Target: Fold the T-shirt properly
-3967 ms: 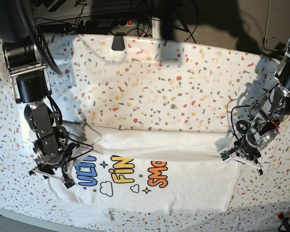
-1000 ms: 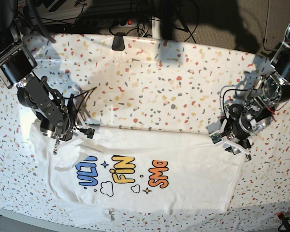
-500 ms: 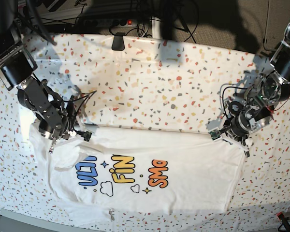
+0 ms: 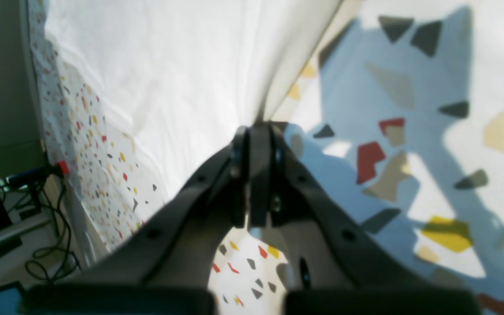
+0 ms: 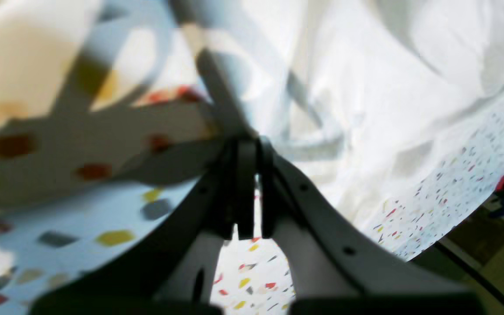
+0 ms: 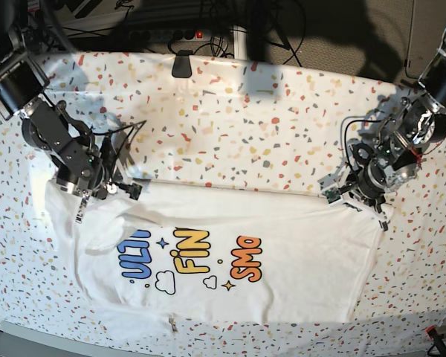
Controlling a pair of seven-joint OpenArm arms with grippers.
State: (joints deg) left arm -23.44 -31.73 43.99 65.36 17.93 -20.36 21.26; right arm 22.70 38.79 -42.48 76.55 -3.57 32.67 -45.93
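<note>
The white T-shirt (image 6: 230, 253) lies flat in the near half of the speckled table cover (image 6: 245, 126), with its blue, yellow and orange print facing up. My right gripper (image 6: 80, 199), on the left of the base view, is shut on the shirt's far left edge. My left gripper (image 6: 373, 210), on the right, is shut on the far right corner. In the left wrist view the gripper (image 4: 258, 131) pinches a fabric edge of the shirt (image 4: 169, 65). In the right wrist view the gripper (image 5: 247, 146) is closed on white cloth (image 5: 387, 87).
A black clamp (image 6: 182, 65) sits at the table's far edge, with cables and a power strip (image 6: 171, 33) behind it. The table's front edge runs just below the shirt's near hem (image 6: 208, 327). Arm cables loop beside both wrists.
Both grippers have moved toward the far side of the table, pulling the shirt's far edge with them. The shirt and its print have shifted slightly away from the front edge.
</note>
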